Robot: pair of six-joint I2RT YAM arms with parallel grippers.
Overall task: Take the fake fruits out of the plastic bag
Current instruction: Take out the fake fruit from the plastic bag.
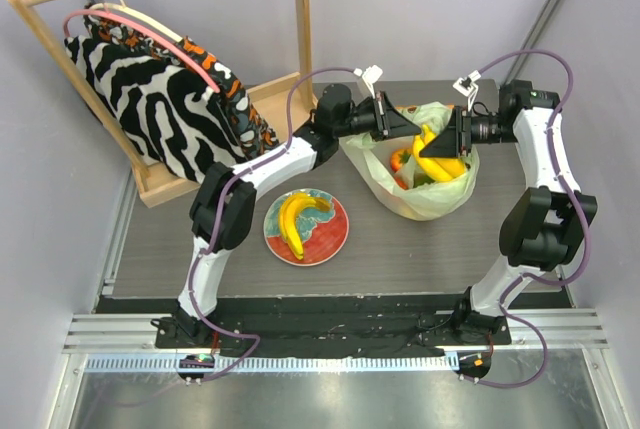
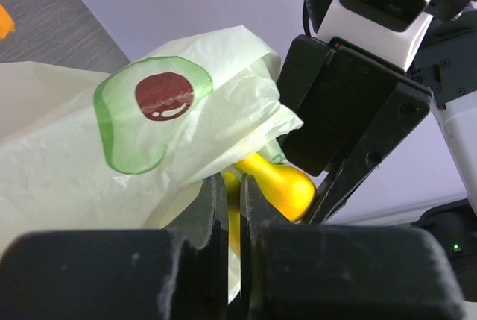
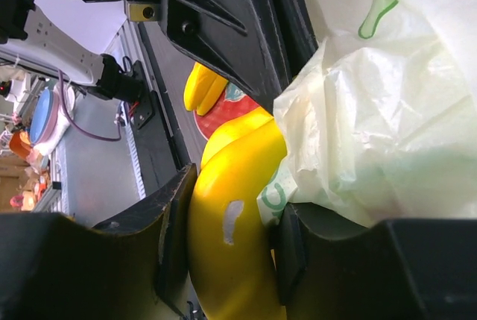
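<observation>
The pale yellow-green plastic bag (image 1: pixel 425 194) stands open at the table's far middle. Above its mouth my right gripper (image 1: pixel 447 144) is partly open around a yellow banana bunch (image 1: pixel 432 157); in the right wrist view the fingers (image 3: pixel 168 223) flank the bananas (image 3: pixel 231 245) with a fold of bag film (image 3: pixel 387 111) caught at one side. My left gripper (image 1: pixel 404 123) sits over the bag's open mouth, its jaws (image 2: pixel 232 186) pinched nearly together on the end of the bananas. An orange-red fruit (image 1: pixel 400 160) lies inside the bag. Another banana bunch (image 1: pixel 298 219) rests on the plate.
The round red and teal plate (image 1: pixel 335 239) lies at the near middle of the table. A wooden rack with a zebra-print cloth (image 1: pixel 160 99) fills the far left. The two grippers face each other closely over the bag.
</observation>
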